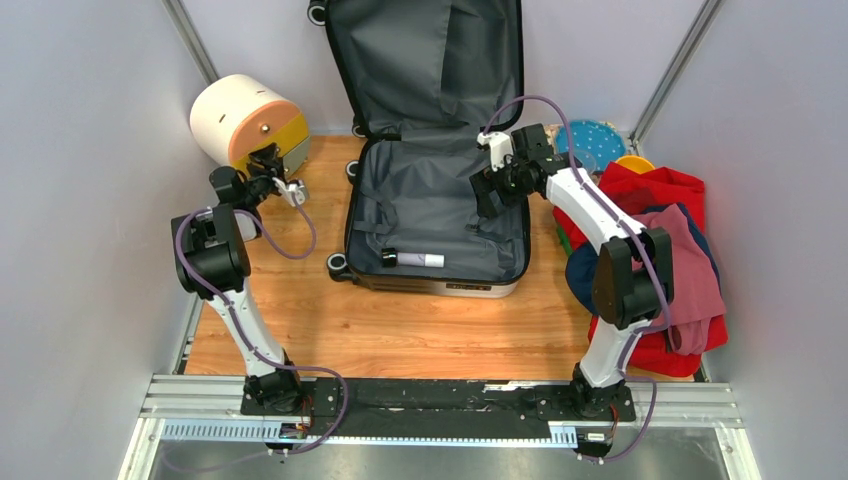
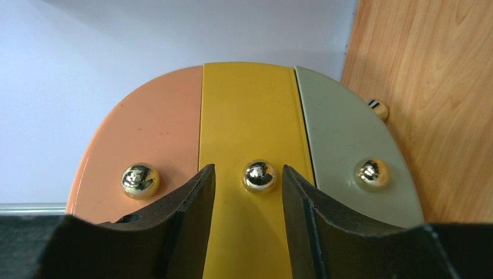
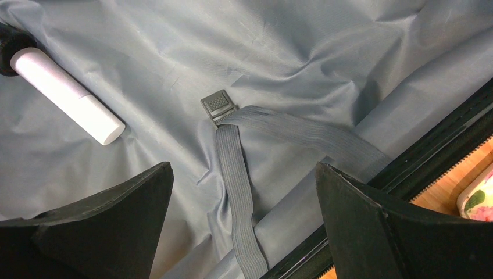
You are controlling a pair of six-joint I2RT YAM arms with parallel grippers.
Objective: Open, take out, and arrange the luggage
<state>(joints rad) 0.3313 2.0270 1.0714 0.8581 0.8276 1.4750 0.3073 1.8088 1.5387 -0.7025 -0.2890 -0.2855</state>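
Observation:
The luggage [image 1: 440, 200] lies open in the middle of the table, its lid leaning on the back wall and its grey lining [image 3: 290, 52] showing. Inside it lies a white tube [image 1: 412, 259] [image 3: 67, 93] with a black cap, and a grey strap with a buckle [image 3: 216, 107]. My right gripper [image 1: 487, 195] [image 3: 244, 165] hangs open over the lining near the case's right rim, holding nothing. My left gripper [image 1: 270, 160] [image 2: 248, 170] is open at the round cream box [image 1: 235, 110]. Its fingers straddle the gold knob [image 2: 259, 176] of the yellow drawer [image 2: 247, 116] without touching it.
A heap of red, pink and blue clothes [image 1: 660, 250] fills the right side. Behind it sit a blue dotted disc [image 1: 590, 140] and a yellow item [image 1: 634, 163]. Orange [image 2: 151, 133] and grey-green [image 2: 343, 139] drawers flank the yellow one. Walls close in on both sides.

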